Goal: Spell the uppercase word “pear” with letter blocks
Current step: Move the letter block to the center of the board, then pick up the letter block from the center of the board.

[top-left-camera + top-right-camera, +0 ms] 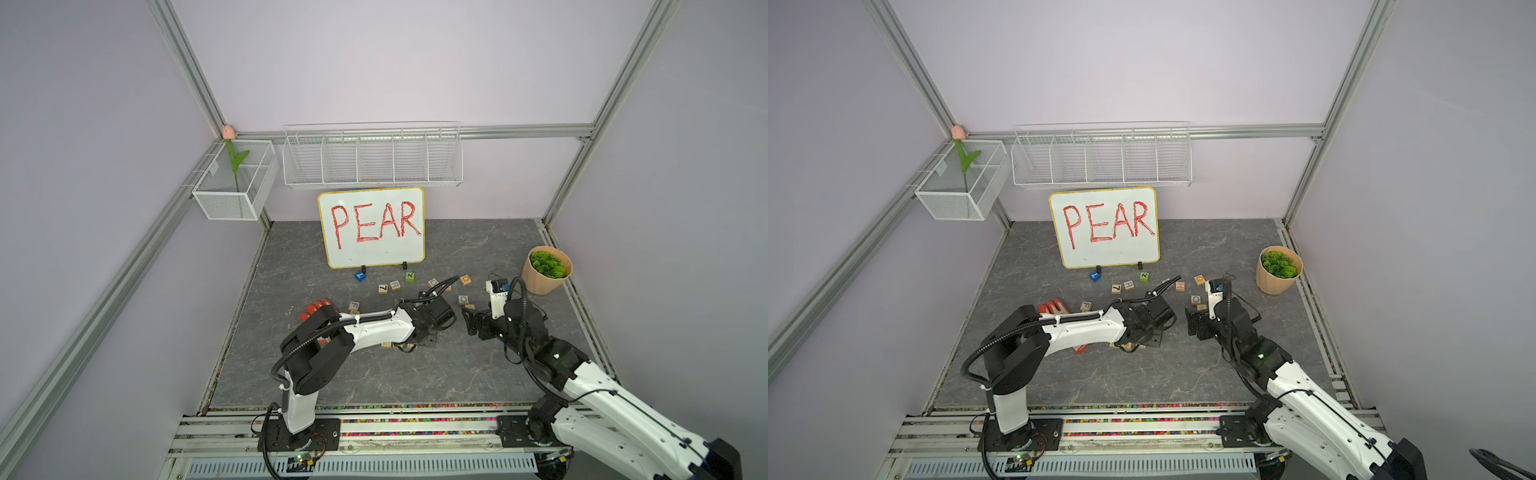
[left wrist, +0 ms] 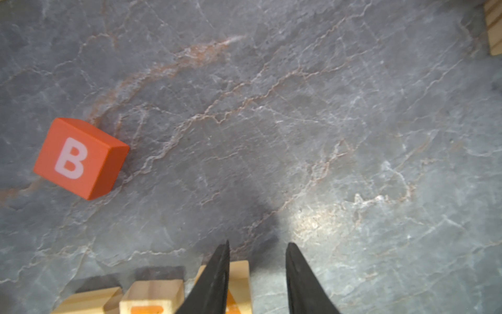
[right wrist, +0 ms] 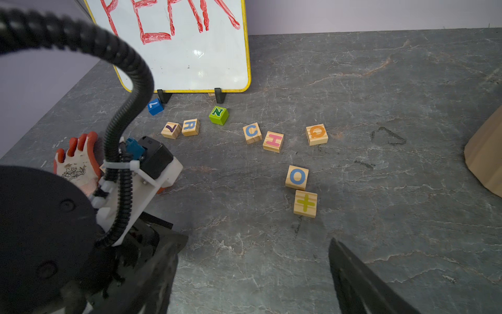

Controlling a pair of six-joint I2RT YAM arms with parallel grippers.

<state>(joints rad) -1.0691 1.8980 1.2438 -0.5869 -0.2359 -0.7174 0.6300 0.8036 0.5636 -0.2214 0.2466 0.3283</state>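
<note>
- My left gripper [image 2: 258,243] hangs low over the table [image 2: 298,108], jaws a little apart, with bare stone showing between the fingers; nothing is pinched
- The A block [image 2: 240,274] lies flat on the table, partly hidden behind one finger and not clamped; I judge it already set down, which would account for the gap
- Two more pale-wood blocks, the middle block [image 2: 152,295] and the end block [image 2: 87,300], stand in line just beside the A block; the frame edge cuts off their letters, so taking them as E and P is a judgement, not a reading
- In both top views this row runs toward 9 o'clock from my left gripper, so the free slot for the last letter lies at 3 o'clock of the A block
- The R block [image 3: 190,127] sits near the foot of the whiteboard [image 1: 372,226], just beside the 7 block [image 3: 171,130], at about 11 o'clock of my left gripper and well apart from the row
- My right gripper [image 1: 470,323] waits at 3 o'clock of the left one, jaws spread wide and empty; this position keeps it off the row
- The orange B cube [image 2: 78,157] lies near the row but is not part of the word; leave it in place
- Next move, as judged: lift straight up so the finger does not drag the A block out of line, then fetch the R block
</note>
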